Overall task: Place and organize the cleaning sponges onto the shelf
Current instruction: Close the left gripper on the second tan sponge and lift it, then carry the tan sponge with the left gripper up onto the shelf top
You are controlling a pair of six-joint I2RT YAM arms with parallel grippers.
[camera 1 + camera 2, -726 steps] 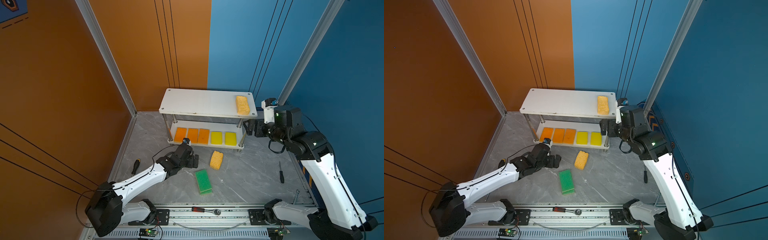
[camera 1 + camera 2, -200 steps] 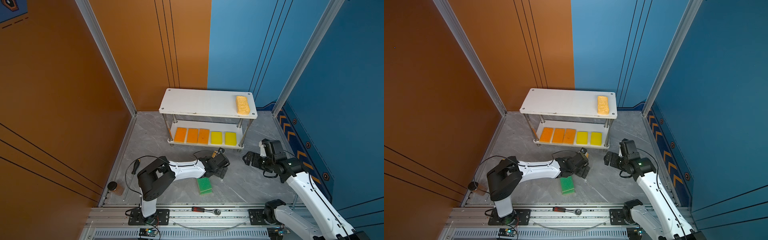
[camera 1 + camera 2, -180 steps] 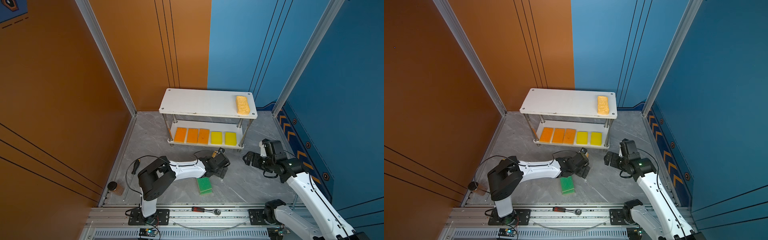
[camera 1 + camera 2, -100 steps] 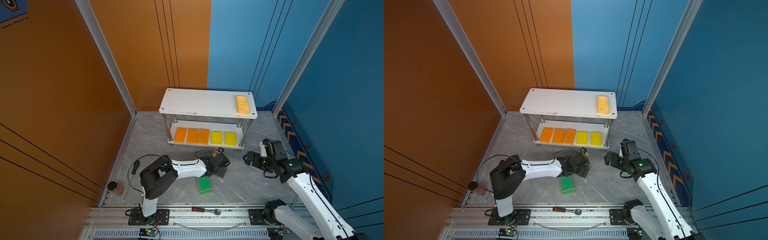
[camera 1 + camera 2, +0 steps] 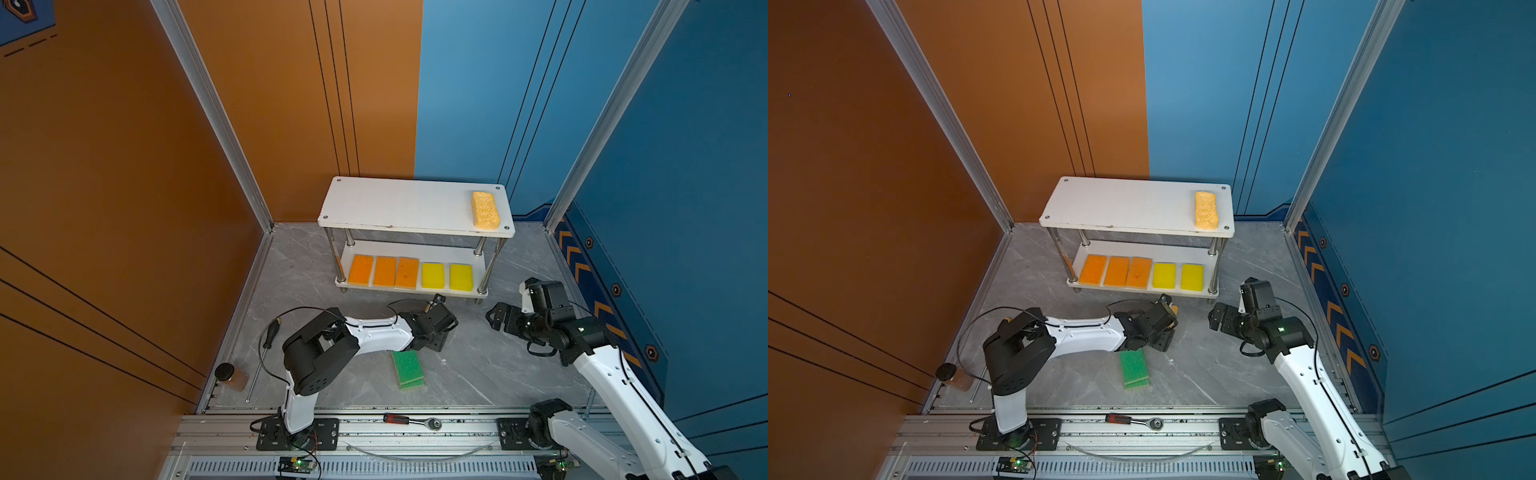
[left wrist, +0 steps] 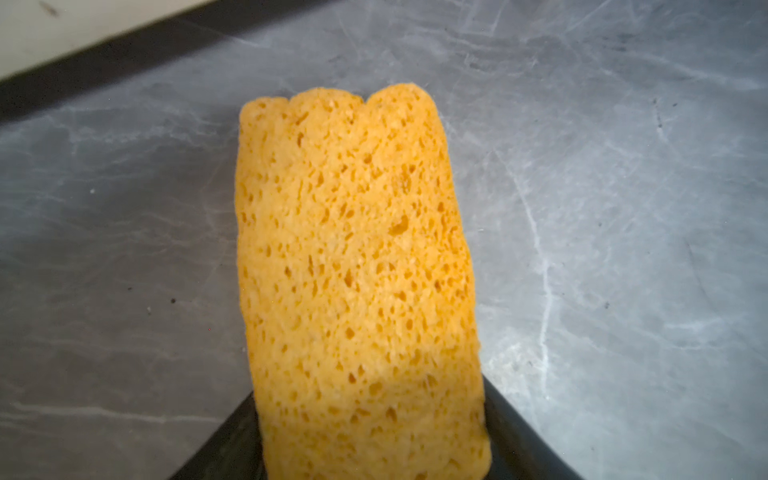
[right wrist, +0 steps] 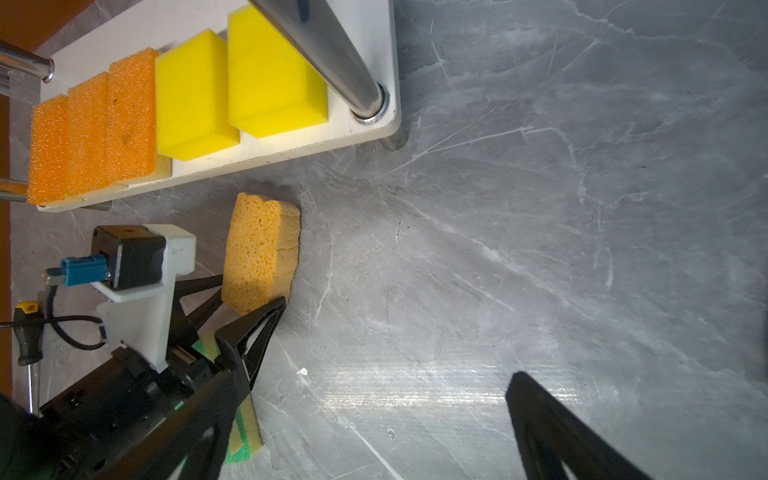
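In both top views the shelf (image 5: 395,203) holds 3 orange sponges (image 5: 384,271) and 2 yellow sponges (image 5: 446,276) in a row on its lower board, and 1 top sponge (image 5: 485,210) at the right end of its upper board. 2 green sponges (image 5: 407,368) lie stacked on the floor (image 5: 478,374), just beside the left gripper (image 5: 436,316), which sits low in front of the shelf. The right gripper (image 5: 496,318) hovers near, spread wide and empty.

In the left wrist view the porous sponge (image 6: 357,270) fills the middle, its near end pinched between 2 black fingers (image 6: 515,436).

In the right wrist view the left gripper is clamped on 1 end of the porous sponge (image 7: 262,253), which lies flat just in front of the lower board. I cannot tell whether it has left the floor. 2 fingers (image 7: 552,432) of the right gripper show, touching nothing.

The step in hand looks like the pick of the porous sponge. The next move likely calls for a lift clear of the upper board's front edge, then a set-down beside the top sponge; held by 1 end, the soft foam may sag
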